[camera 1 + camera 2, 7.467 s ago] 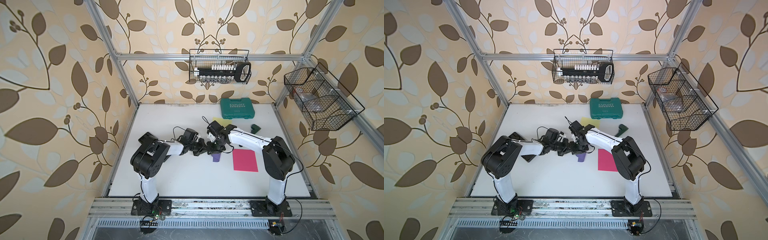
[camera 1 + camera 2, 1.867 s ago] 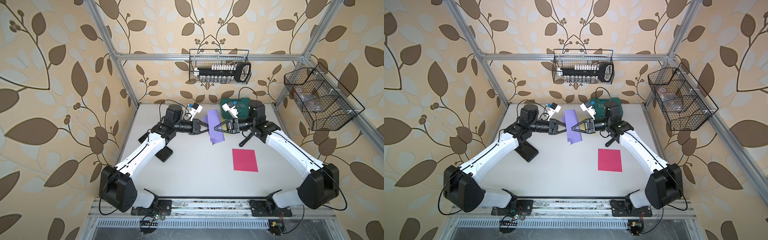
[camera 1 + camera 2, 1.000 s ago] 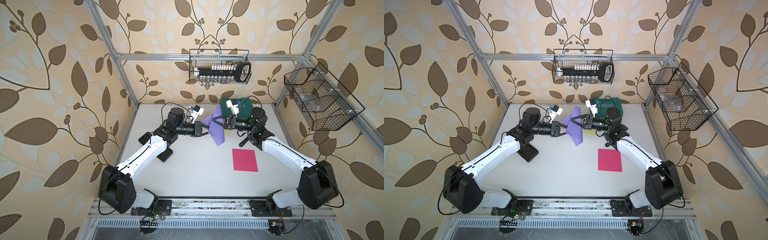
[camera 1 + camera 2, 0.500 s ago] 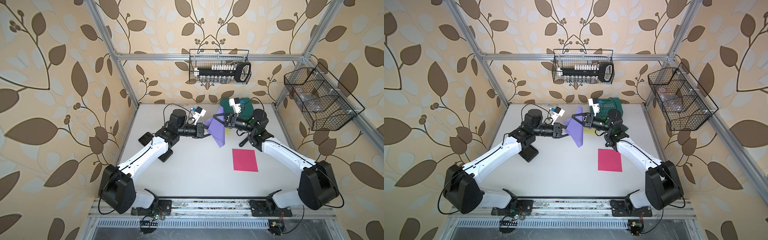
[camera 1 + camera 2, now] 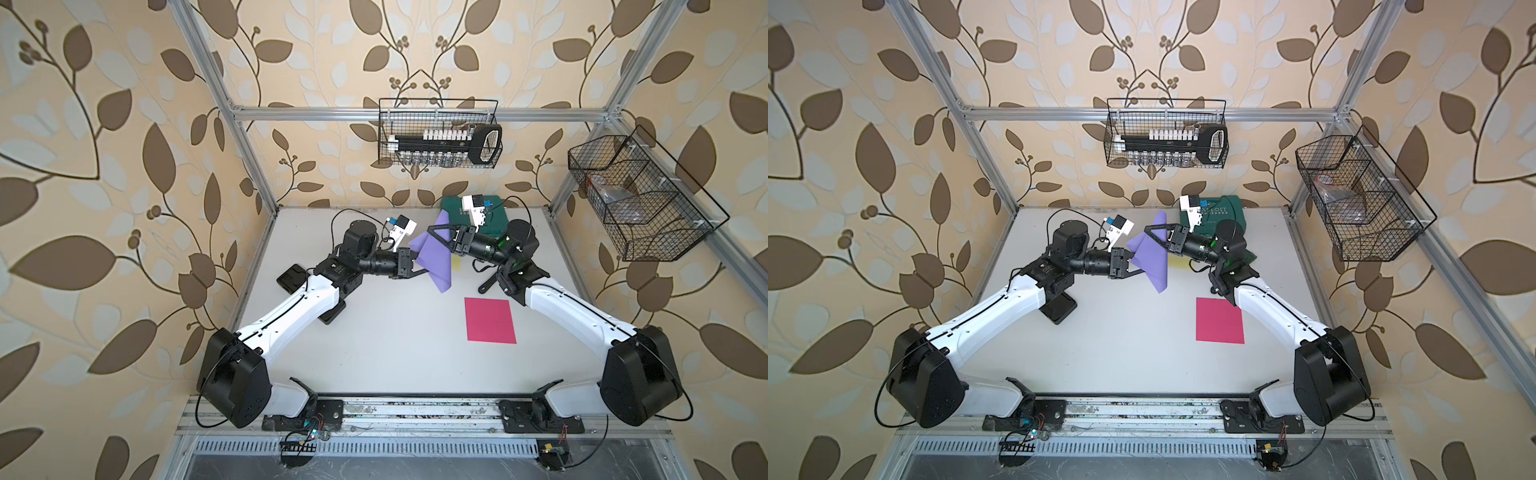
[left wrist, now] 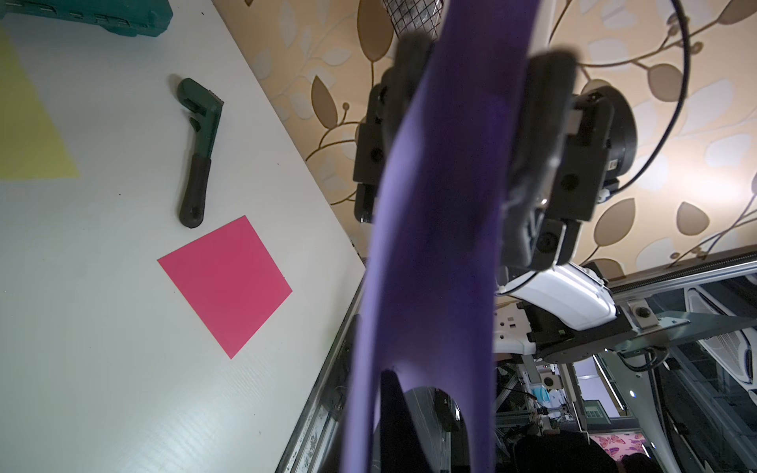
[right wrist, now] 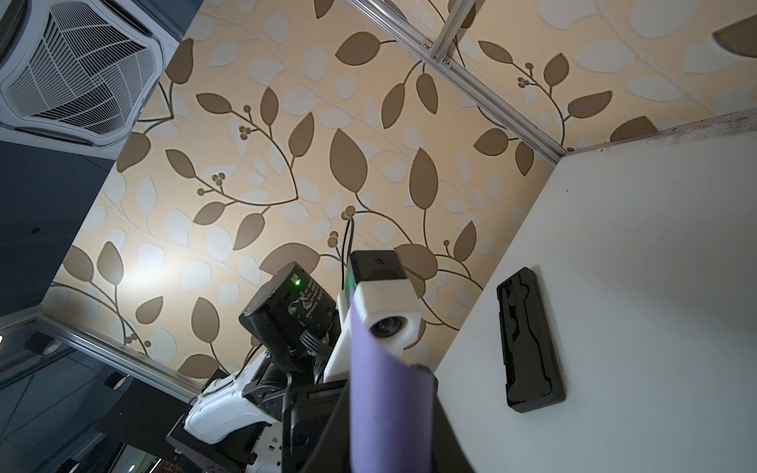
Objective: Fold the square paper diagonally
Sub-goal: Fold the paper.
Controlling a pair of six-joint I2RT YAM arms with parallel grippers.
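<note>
Now the right gripper [image 5: 432, 229] is closed on the paper [image 5: 436, 262]. In both top views its tips meet on the upper part of this purple paper. In the right wrist view the paper [image 7: 385, 409] comes out curled from between its two fingers [image 7: 446, 446].

Opposite to it, the left gripper [image 5: 419, 264] points at the same paper from the other side, at the nearest corner. We see one lower finger reaching under the paper. In the left wrist view, however, the paper [image 6: 434, 245] covers most of the jaws, so we cannot tell if they clamp it or only touch it.

The paper hangs in the air between both grippers, above the back half of the table [image 5: 395, 340]. It is tilted and bent, with one corner pointing down.

On the table near it a yellow sheet [image 5: 456, 264] lies flat, and a pink sheet [image 5: 489, 320] lies more to the front, on the right side. A wrench [image 6: 198, 147] lies near the pink sheet, a green case [image 5: 498, 218] stands at the back edge, and a black tray [image 5: 296, 277] is beside the left arm.
</note>
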